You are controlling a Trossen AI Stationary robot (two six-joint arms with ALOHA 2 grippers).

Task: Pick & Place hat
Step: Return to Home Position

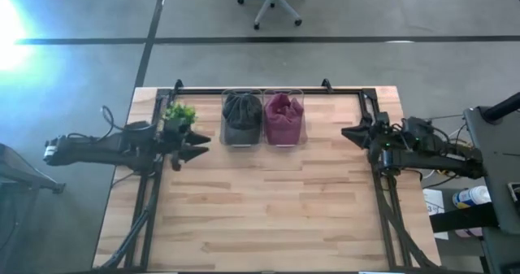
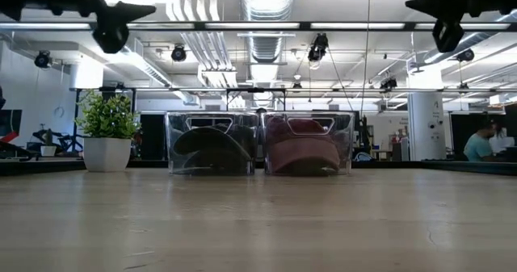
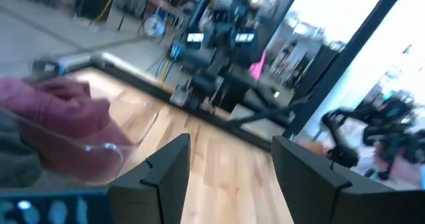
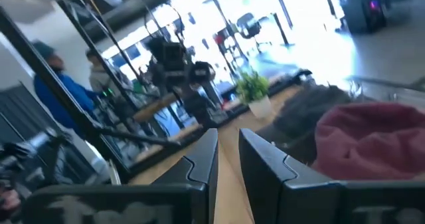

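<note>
Two hats each sit in their own clear bin at the table's far middle: a dark grey hat on the left and a maroon hat on the right. My left gripper hovers left of the bins, raised well above the table, with its fingers open. My right gripper hovers to their right, also raised, with its fingers shut. Both point toward the bins. Each wrist view shows the hats from the side: the maroon hat and the grey hat.
A small potted plant stands at the far left, just beyond my left gripper. A black frame rail runs along the table's far edge and down both sides. Bare wood fills the near half. A person sits far behind.
</note>
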